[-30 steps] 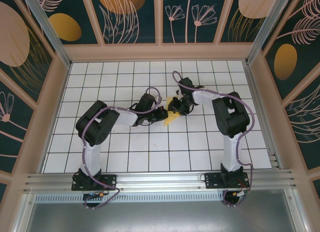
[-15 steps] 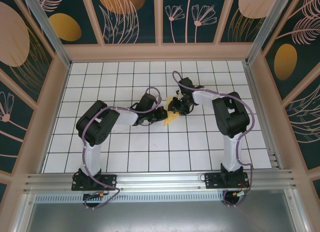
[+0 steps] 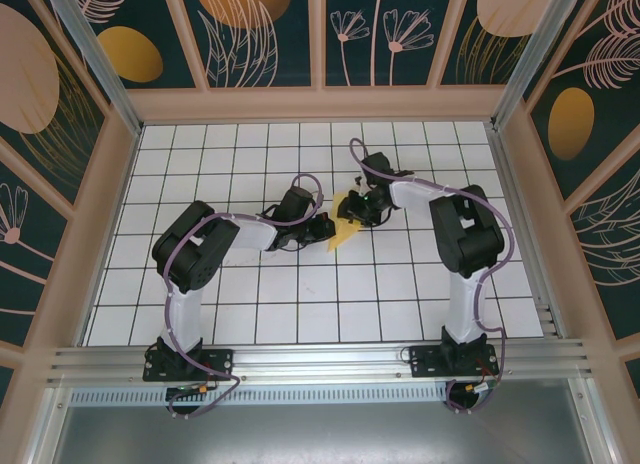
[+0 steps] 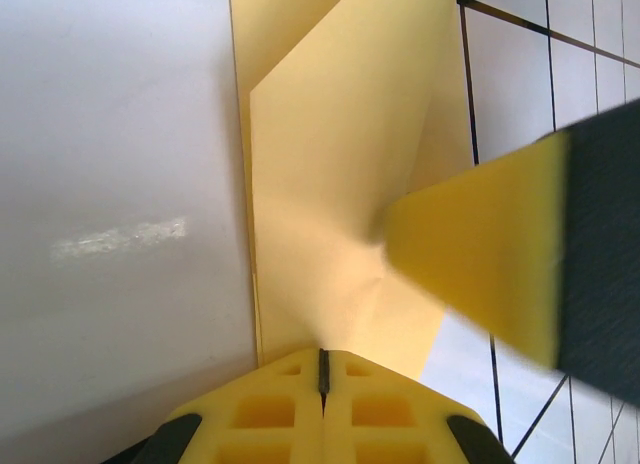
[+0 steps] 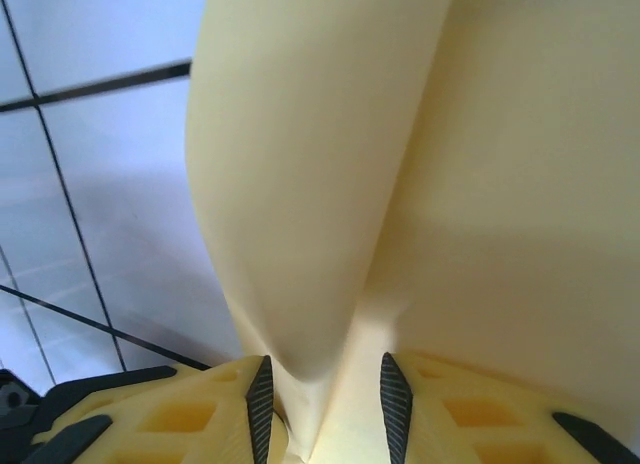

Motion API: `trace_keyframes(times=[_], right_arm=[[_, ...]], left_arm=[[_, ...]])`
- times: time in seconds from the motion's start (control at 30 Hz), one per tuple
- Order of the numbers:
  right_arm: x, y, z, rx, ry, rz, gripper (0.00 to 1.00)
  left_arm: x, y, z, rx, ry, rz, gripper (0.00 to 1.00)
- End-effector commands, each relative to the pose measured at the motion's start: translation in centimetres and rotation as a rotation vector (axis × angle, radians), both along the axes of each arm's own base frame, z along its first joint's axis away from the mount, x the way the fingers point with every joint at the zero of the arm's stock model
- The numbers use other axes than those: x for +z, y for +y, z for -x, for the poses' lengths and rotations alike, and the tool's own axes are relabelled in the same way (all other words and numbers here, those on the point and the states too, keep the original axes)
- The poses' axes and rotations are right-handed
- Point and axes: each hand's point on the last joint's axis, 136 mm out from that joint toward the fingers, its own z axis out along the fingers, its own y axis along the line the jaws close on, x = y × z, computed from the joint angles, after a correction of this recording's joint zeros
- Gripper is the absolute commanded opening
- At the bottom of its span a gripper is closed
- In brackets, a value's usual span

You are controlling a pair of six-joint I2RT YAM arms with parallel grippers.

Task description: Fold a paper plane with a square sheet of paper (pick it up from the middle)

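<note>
1. Left pincer (image 4: 322,379): the jaws are pressed together on the near edge of the sheet of paper (image 4: 330,184). Judged role: anchor. Keep this clamp firm and motionless so the existing crease cannot creep.

2. Sheet of paper: partly folded. It lies at mid-desk (image 3: 300,284) between the two pincers, with one layer raised off the grid and a lower corner pointing toward the arm bases.

3. Right pincer (image 5: 323,384): the jaws stand part-way apart, around a rounded, uncreased fold of the sheet. One of its pads (image 4: 480,269) bears on the paper surface.

4. Recommended procedure: draw the rounded fold flat along the intended line and align the edges before pressing. Then run the pad outward from the clamp. Pulling against the anchor is likely to tear or skew thin paper.
</note>
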Motion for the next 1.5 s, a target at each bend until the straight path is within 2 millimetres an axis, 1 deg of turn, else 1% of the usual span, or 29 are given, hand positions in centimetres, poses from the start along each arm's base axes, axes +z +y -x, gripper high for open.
trace_keyframes(times=[0.0, 0.07, 0.1, 0.13, 0.2, 0.3, 0.5, 0.67, 0.8, 0.97, 1.07, 1.23, 1.33, 1.47], right_arm=[[4.3, -0.2, -1.4, 0.018, -0.15, -0.097, 0.35], [4.0, -0.2, -1.1, 0.035, -0.161, -0.104, 0.32], [3.9, 0.2, -0.8, 0.057, -0.161, -0.123, 0.3], [3.8, 0.4, -0.6, 0.069, -0.161, -0.143, 0.25], [3.4, 0.8, -0.4, 0.088, -0.154, -0.171, 0.18], [2.8, 1.4, -0.2, 0.112, -0.135, -0.203, 0.12], [1.2, 2.0, 0.4, 0.155, -0.095, -0.224, 0.11], [-0.4, 1.9, 0.7, 0.167, -0.062, -0.213, 0.11], [-1.8, 1.5, 0.6, 0.159, -0.045, -0.178, 0.11], [-3.1, 0.1, -0.4, 0.119, -0.048, -0.123, 0.1], [-3.1, -0.6, -1.5, 0.092, -0.07, -0.105, 0.1], [-2.0, -0.7, -3.0, 0.083, -0.119, -0.096, 0.1], [-1.1, -0.1, -2.9, 0.101, -0.143, -0.128, 0.1], [0.2, 1.4, -1.2, 0.171, -0.163, -0.2, 0.1]], left_arm=[[-3.8, 2.7, 1.3, 0.031, 0.075, -0.145, 0.0], [-3.9, 2.7, 1.3, 0.028, 0.075, -0.146, 0.0], [-3.8, 2.6, 1.3, 0.026, 0.075, -0.144, 0.0], [-3.8, 2.6, 1.3, 0.022, 0.074, -0.143, 0.0], [-3.8, 2.6, 1.3, 0.021, 0.075, -0.146, 0.0], [-3.7, 2.5, 1.3, 0.018, 0.074, -0.15, 0.0], [-3.8, 2.6, 1.3, 0.022, 0.084, -0.155, 0.0], [-3.9, 2.7, 1.5, 0.02, 0.092, -0.159, 0.0], [-3.9, 2.8, 1.5, 0.019, 0.098, -0.167, 0.0], [-4.5, 3.1, 2.0, 0.01, 0.119, -0.191, 0.0], [-4.7, 3.2, 2.3, 0.005, 0.127, -0.195, 0.0], [-4.8, 3.2, 2.5, -0.005, 0.131, -0.192, 0.0], [-4.8, 3.2, 2.5, -0.009, 0.129, -0.193, 0.0], [-4.8, 3.1, 2.5, -0.013, 0.128, -0.19, 0.0]])
